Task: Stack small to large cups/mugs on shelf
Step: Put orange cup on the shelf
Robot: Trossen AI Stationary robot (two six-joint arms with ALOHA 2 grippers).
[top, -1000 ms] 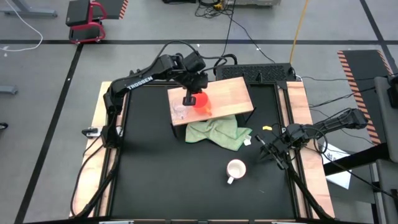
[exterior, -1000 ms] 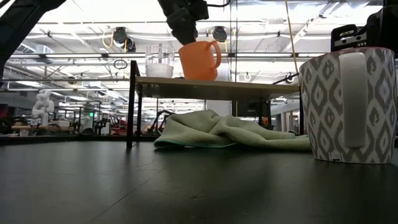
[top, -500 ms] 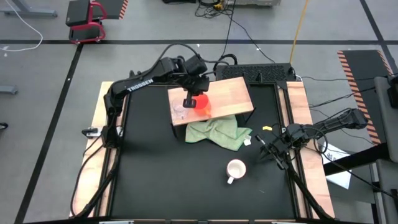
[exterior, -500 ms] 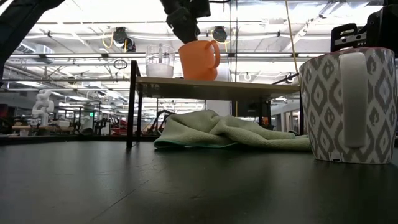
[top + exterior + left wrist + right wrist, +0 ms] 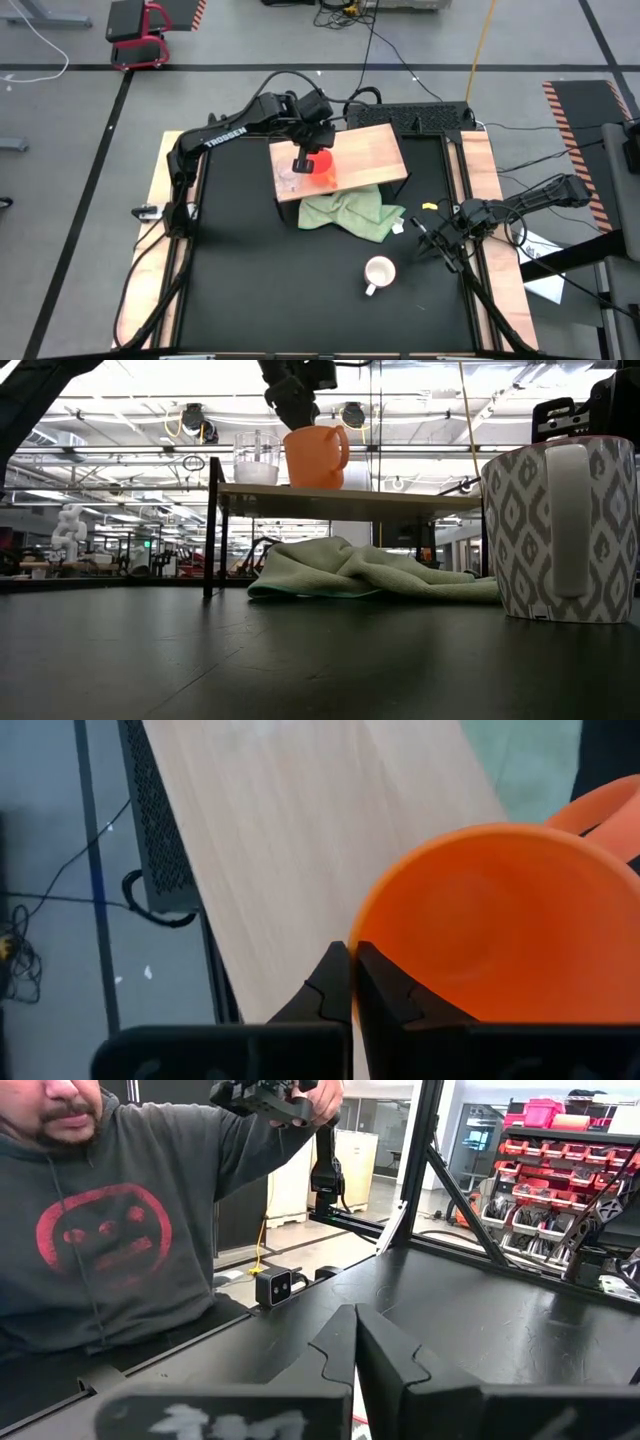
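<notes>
The orange mug [image 5: 322, 166] stands on the tan shelf [image 5: 372, 148], close beside the clear glass cup [image 5: 289, 180]. In the low view the orange mug [image 5: 315, 458] and the glass cup [image 5: 257, 458] are both on the shelf [image 5: 400, 500]. My left gripper [image 5: 350, 982] is shut on the mug's rim and comes from above [image 5: 293, 400]. The white patterned mug [image 5: 379, 272] stands on the black table, near the low camera [image 5: 560, 530]. My right gripper [image 5: 428, 240] is shut and empty at the table's right edge. My left gripper pinches the orange mug's rim [image 5: 366, 935] on the side away from the handle, one finger inside the mug and one outside. The fingers come from above, pointing down. The mug is upright with its base at the shelf top; I cannot tell whether it rests there.
A crumpled green cloth [image 5: 350, 212] lies on the table under and in front of the shelf's near edge. The shelf stands on dark legs [image 5: 213, 530]. A person in a grey hoodie [image 5: 110, 1230] is beyond the table in the right wrist view.
My left gripper has carried the orange mug a little toward the table's left, closer to the glass cup. The mug has stayed upright at the shelf top, and the gripper has kept its hold.
</notes>
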